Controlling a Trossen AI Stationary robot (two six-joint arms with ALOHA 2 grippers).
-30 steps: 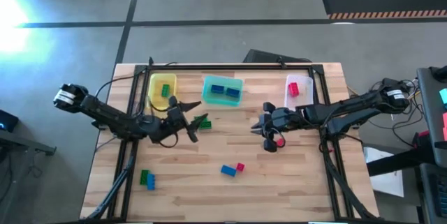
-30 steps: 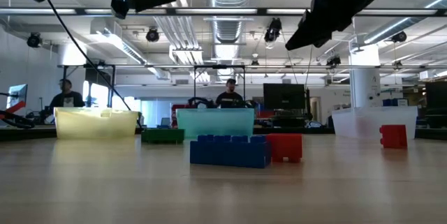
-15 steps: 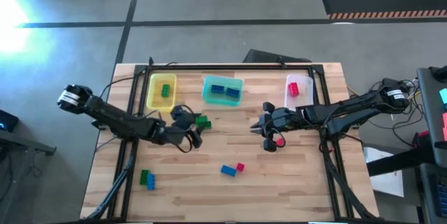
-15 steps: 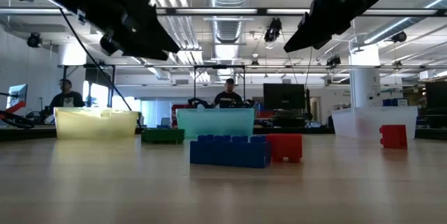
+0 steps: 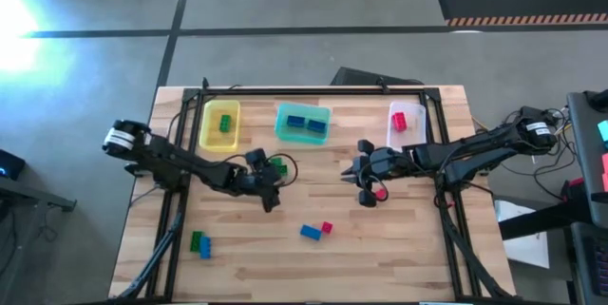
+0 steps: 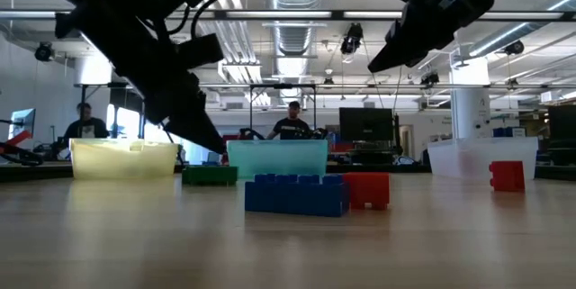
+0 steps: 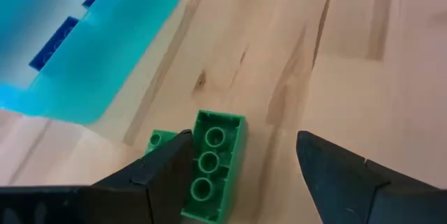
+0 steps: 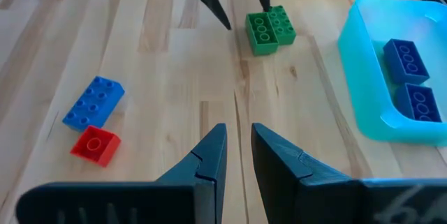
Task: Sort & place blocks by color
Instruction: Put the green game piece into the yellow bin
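Observation:
A green block (image 7: 209,167) lies flat on the table beside a second green block (image 7: 159,139), near the teal bin (image 5: 303,123). My left gripper (image 7: 244,137) hangs open low over it, slanting down; the block lies close by one finger (image 7: 167,168), and bare table fills the rest of the gap. The right wrist view shows those fingers (image 8: 216,11) beside the green blocks (image 8: 269,25). My right gripper (image 8: 237,137) hovers shut over the table's right middle (image 5: 366,177), above a red block (image 5: 380,193). A blue block (image 5: 311,233) and a red block (image 5: 327,227) lie together nearer the front.
The yellow bin (image 5: 219,124) holds a green block, the teal bin holds blue blocks, and the clear bin (image 5: 406,120) holds a red one. A green and a blue block (image 5: 199,243) lie at the front left. People sit beyond the table (image 6: 292,127).
My left gripper has sunk from high above the table to just over the green block, turning as it came. It has stayed open.

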